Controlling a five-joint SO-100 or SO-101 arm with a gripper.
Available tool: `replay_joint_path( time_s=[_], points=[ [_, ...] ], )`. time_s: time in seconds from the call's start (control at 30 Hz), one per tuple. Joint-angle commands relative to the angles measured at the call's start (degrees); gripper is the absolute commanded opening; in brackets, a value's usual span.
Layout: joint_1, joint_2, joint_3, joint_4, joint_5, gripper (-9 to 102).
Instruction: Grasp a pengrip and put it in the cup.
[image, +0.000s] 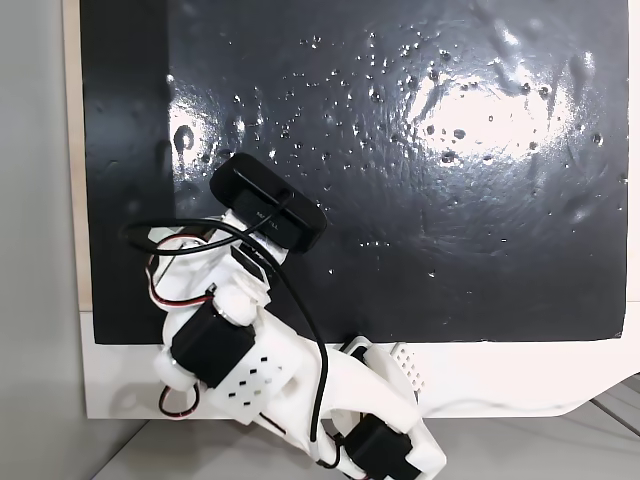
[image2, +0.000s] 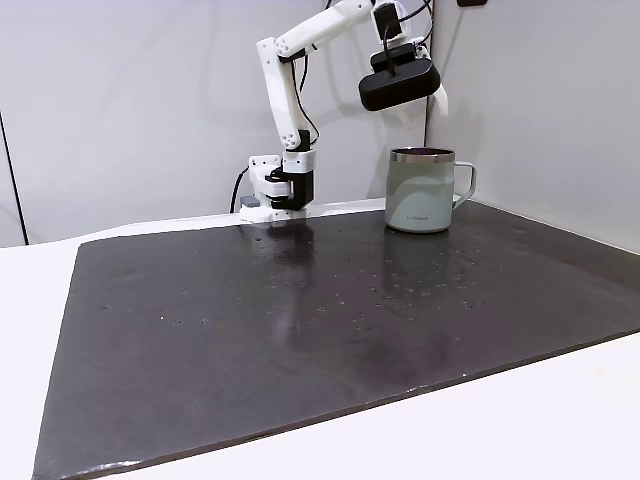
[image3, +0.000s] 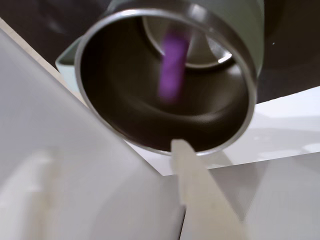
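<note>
- Pengrip (image3: 172, 65), a purple blur in the wrist view, shows inside the cup (image3: 150, 115), against its dark inner wall and shiny bottom; it touches neither fingertip.
- The pincer (image3: 107, 152) stands spread in the wrist view: one pale fingertip (image3: 187, 167) reaches up to the cup's near rim, and the other finger is a broad blurred shape at the lower left.
- In a fixed view the cup (image2: 425, 195) stands upright on the dark mat (image2: 300, 330) near its far edge, handle to the right.
- The white arm (image2: 290, 90) rises from its base at the mat's far edge and bends over to the right, its black camera housing (image2: 398, 85) hanging just above the cup.
- The mat lies on a white desk (image2: 520, 430).
- In a fixed view from above, the arm (image: 270, 370) covers the mat's lower left part.
</note>
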Motion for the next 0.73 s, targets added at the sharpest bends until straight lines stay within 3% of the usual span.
replay_joint_path(
  time_s=[0.0,0.7],
  points=[
    [0.44,3.08,-0.09,0.44,-0.44,31],
    [0.7,4.39,2.2,0.35,-0.35,31]
  ],
)
